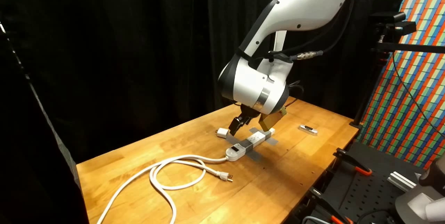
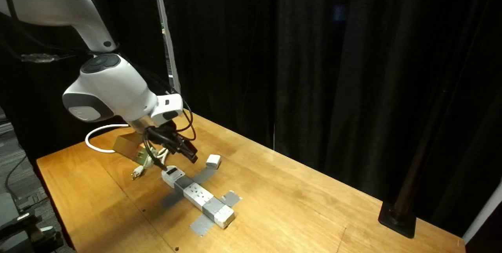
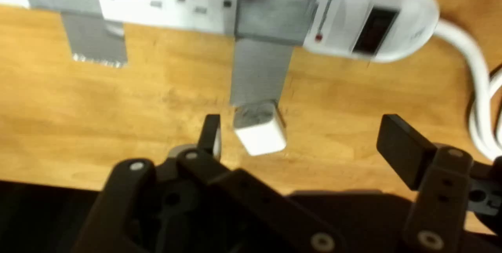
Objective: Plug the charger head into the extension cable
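The charger head (image 3: 262, 133) is a small white block lying on the wooden table beside the power strip; it also shows in both exterior views (image 1: 222, 132) (image 2: 213, 161). The extension cable's white power strip (image 3: 172, 4) is held to the table by grey tape; its sockets face up, and it also shows in both exterior views (image 1: 257, 138) (image 2: 199, 194). My gripper (image 3: 300, 135) is open and empty above the table. In the wrist view the charger head appears between the fingers, nearer the left finger, touching neither. The gripper (image 1: 234, 126) is close to the charger head.
The strip's white cord (image 1: 156, 179) lies in loops, with its three-prong plug (image 1: 225, 176) on the table. A small dark-and-white bit (image 1: 308, 130) lies beyond the strip. A black post base (image 2: 397, 219) stands at the table's edge. Clamps (image 1: 353, 161) grip another edge.
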Motion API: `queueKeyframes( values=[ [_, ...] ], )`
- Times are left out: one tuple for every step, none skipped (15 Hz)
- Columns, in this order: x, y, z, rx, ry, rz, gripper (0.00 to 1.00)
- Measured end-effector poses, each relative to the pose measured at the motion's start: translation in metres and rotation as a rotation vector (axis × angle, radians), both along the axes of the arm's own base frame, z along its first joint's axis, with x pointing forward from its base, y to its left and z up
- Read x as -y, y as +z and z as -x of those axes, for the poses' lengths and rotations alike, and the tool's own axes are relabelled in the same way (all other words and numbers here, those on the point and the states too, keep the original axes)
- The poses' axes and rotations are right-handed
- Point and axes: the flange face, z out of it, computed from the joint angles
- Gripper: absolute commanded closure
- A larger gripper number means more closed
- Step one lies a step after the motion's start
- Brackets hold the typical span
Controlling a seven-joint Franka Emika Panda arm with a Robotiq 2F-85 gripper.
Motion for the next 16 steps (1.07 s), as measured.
queueKeyframes(
  values=[
    [0.001,-0.011,0.005,-0.05,0.028,-0.024,0.0],
    [0.003,-0.021,0.009,-0.092,0.057,-0.046,0.0],
    [0.005,-0.028,0.009,-0.114,0.092,-0.053,0.0],
    [0.006,-0.031,0.006,-0.125,0.104,-0.052,0.0],
    [0.005,-0.029,0.001,-0.116,0.115,-0.042,0.0],
    [0.002,-0.025,-0.007,-0.096,0.123,-0.033,0.0],
    [-0.002,-0.018,-0.017,-0.065,0.126,-0.021,0.0],
    [-0.007,-0.009,-0.027,-0.029,0.128,-0.007,0.0],
    [-0.011,-0.002,-0.036,0.0,0.13,0.003,0.0],
    [-0.015,0.003,-0.044,0.024,0.132,0.011,0.0],
    [-0.018,0.007,-0.051,0.044,0.133,0.018,0.0],
    [-0.02,0.008,-0.058,0.059,0.133,0.027,0.0],
    [-0.02,0.007,-0.065,0.071,0.15,0.042,0.0],
    [-0.018,0.003,-0.07,0.072,0.148,0.054,0.0],
    [-0.014,-0.003,-0.073,0.066,0.148,0.067,0.0],
    [-0.009,-0.011,-0.076,0.055,0.148,0.076,0.0]
  ],
)
